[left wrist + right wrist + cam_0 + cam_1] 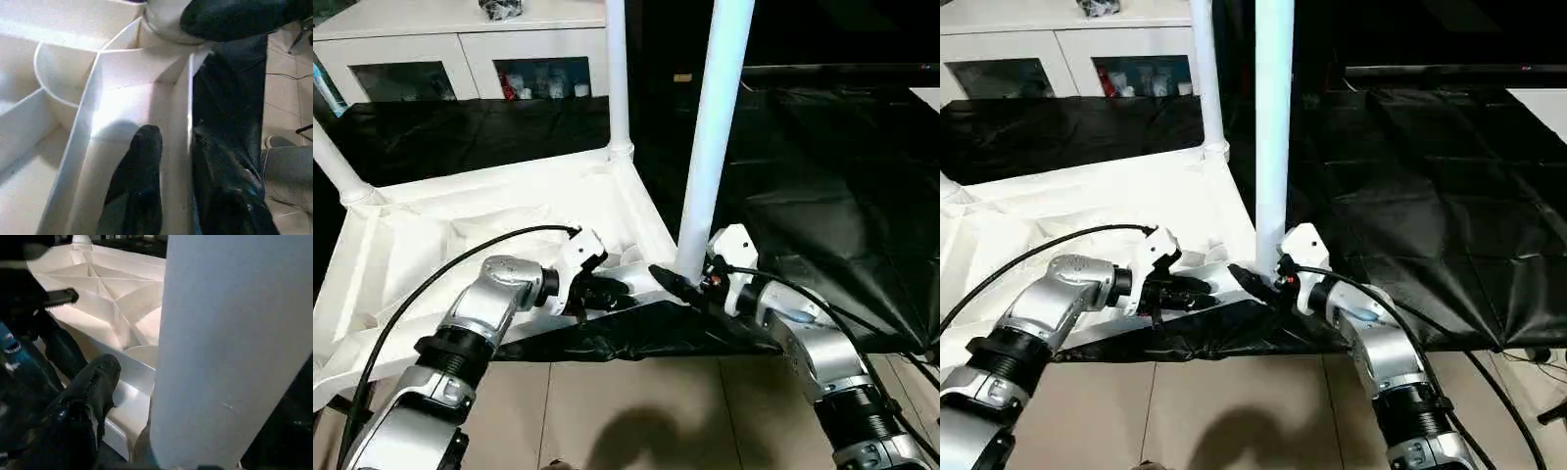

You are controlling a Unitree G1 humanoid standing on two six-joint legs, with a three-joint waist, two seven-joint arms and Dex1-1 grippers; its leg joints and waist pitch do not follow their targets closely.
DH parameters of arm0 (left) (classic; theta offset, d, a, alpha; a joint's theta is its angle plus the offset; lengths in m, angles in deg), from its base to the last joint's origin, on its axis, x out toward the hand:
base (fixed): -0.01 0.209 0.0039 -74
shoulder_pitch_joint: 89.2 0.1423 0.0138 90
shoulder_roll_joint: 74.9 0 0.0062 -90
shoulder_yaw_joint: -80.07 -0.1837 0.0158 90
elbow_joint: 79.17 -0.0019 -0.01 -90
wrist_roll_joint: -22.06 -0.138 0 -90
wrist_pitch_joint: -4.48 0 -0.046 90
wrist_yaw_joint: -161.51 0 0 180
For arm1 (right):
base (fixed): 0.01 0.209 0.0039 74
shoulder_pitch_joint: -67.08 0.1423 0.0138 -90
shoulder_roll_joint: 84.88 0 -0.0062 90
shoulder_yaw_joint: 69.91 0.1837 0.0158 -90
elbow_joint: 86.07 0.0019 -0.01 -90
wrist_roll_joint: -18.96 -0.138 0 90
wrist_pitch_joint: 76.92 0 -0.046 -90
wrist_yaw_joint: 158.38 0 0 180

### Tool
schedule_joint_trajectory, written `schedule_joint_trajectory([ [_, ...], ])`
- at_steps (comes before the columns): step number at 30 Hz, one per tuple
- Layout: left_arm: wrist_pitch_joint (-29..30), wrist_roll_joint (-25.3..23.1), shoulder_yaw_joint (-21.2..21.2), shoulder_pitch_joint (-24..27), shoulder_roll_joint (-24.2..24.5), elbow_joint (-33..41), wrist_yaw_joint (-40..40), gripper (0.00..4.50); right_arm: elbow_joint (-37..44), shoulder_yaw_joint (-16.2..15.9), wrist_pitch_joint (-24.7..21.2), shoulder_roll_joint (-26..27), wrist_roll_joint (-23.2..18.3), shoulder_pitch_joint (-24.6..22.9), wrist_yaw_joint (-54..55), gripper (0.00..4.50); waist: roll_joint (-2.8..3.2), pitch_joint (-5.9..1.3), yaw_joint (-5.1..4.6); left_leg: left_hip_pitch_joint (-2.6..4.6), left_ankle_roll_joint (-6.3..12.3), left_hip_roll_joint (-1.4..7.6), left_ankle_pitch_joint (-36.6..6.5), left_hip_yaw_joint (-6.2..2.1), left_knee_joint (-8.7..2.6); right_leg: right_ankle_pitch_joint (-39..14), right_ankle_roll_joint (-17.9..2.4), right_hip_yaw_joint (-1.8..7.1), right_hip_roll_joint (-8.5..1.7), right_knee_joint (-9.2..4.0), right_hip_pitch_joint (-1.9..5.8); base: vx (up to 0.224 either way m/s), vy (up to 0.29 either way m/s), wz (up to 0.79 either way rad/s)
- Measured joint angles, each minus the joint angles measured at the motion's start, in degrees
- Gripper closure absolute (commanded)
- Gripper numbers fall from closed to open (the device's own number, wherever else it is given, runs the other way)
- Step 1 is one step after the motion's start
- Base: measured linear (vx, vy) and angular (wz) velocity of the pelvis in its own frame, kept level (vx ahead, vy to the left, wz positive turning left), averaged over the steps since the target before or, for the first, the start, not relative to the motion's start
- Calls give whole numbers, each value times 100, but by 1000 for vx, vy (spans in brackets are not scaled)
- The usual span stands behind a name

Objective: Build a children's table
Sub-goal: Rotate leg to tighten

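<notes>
The white table top (509, 220) lies upside down on a black cloth, ribbed underside up. Three white tube legs stand in its corner sockets: one at the far right corner (617, 78), one at the left (335, 164), one at the near right corner (713, 137). My left gripper (607, 291) is closing on the top's near rim; one finger (144, 156) is inside the rim wall (188, 117) and the other outside it. My right gripper (685, 282) is shut on the base of the near right leg (230, 342), with one finger (95, 391) beside the tube.
A white cabinet with glass doors (460, 49) stands at the back. The black cloth (822, 176) spreads to the right and hangs over the near edge. Tiled floor (636, 411) lies below. A black cable (431, 279) loops over my left forearm.
</notes>
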Motion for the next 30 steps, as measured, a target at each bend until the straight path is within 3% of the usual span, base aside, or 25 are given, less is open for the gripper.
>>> schedule_joint_trajectory([
  [6,-710,185,46,6,19,-97,569,404,0,-2,-29,-192,-63,-23,-291,77,-5,0,30,-4,15,-1,7,3,-1,0,0,2,-1,-6,0,0,0,0],
  [8,-938,199,34,10,14,-180,803,420,-3,2,-122,-243,-137,-23,-454,43,-9,0,31,-4,16,-1,7,4,-1,0,0,1,-1,-6,0,0,0,0],
  [11,-1133,223,-59,13,-10,-380,1144,445,-10,2,-239,-367,-285,-24,-758,29,-11,1,36,-5,16,-1,8,5,0,0,0,2,-1,-4,-2,0,0,0],
  [17,-1676,-233,-398,-158,109,-695,971,450,-76,-63,-185,-664,-233,-22,-1141,4,-23,-2,32,-2,25,0,14,6,2,0,0,3,-2,-1,0,0,0,0],
  [22,-1354,-103,-172,-160,66,-656,811,430,-76,-41,-145,-732,-222,0,-1142,0,-43,10,22,0,31,1,20,8,2,14,-1,4,-2,1,-1,0,0,0],
  [26,-787,126,69,-33,217,-110,729,400,-66,-40,-140,-731,-229,0,-1185,0,-61,22,13,-3,45,1,30,10,2,15,-1,5,-2,0,-3,0,0,0],
  [30,-664,153,300,-20,182,101,126,369,-66,-41,-133,-726,-231,-1,-1191,0,-65,24,21,-9,48,-2,29,14,3,15,-1,9,-3,-9,-5,0,0,0],
])
